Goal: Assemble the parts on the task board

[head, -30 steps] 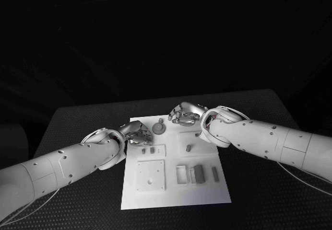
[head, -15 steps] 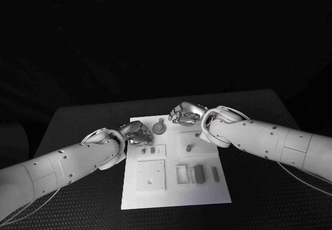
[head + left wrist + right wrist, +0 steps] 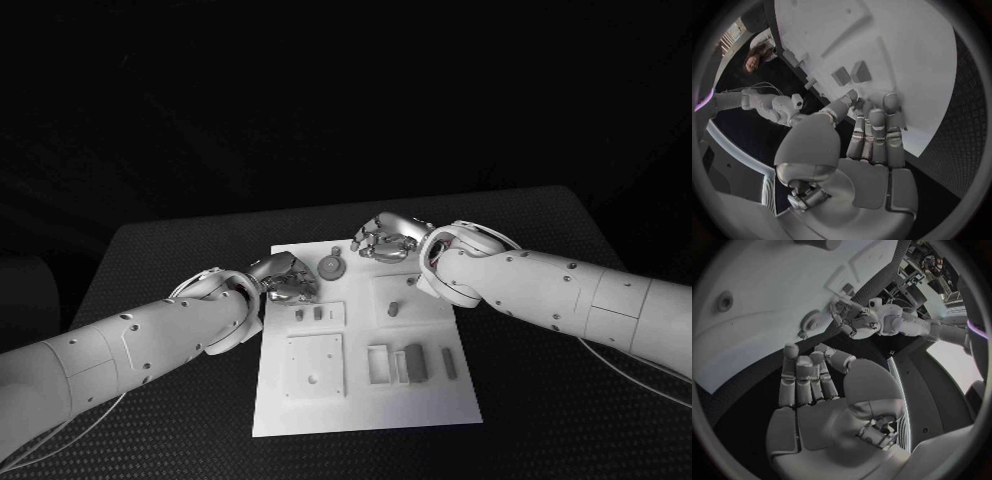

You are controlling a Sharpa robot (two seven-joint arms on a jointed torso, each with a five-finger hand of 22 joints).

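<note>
Desk [image 3: 173, 250]: black, textured; the task board [image 3: 368, 400] is laid at its middle, long axis running away from the robot.

Task board: white plate; recessed frames and slots are seen on its near half, a square plate [image 3: 315, 365] at near left, a row of upright rectangular parts [image 3: 415, 362] at near right; a small pair of parts [image 3: 309, 314] sits just beyond the square plate.

Left hand [image 3: 284, 278]: placed at the board's left edge, towards the far half; in the left wrist view the fingers [image 3: 877, 131] are extended side by side with tips on or just over the white surface, nothing seen between them; judged empty, fingers only slightly apart.

Right hand [image 3: 384, 240]: placed over the far end of the board, right of centre; in the right wrist view the fingers [image 3: 801, 376] are stretched out and close together, palm bare; nothing gripped.

Round toothed part [image 3: 332, 268]: a gear-like disc lying flat on the far half of the board, between the two hands; no long axis to be aligned. It lies just beside the left fingers, towards the board's centre line, and near the right hand on its near-left side; the left hand is judged slightly nearer. Whether either hand touches it cannot be told.

Judgement: the coming move is taken to turn on this disc; a short reach inward from the left would be called for.
</note>
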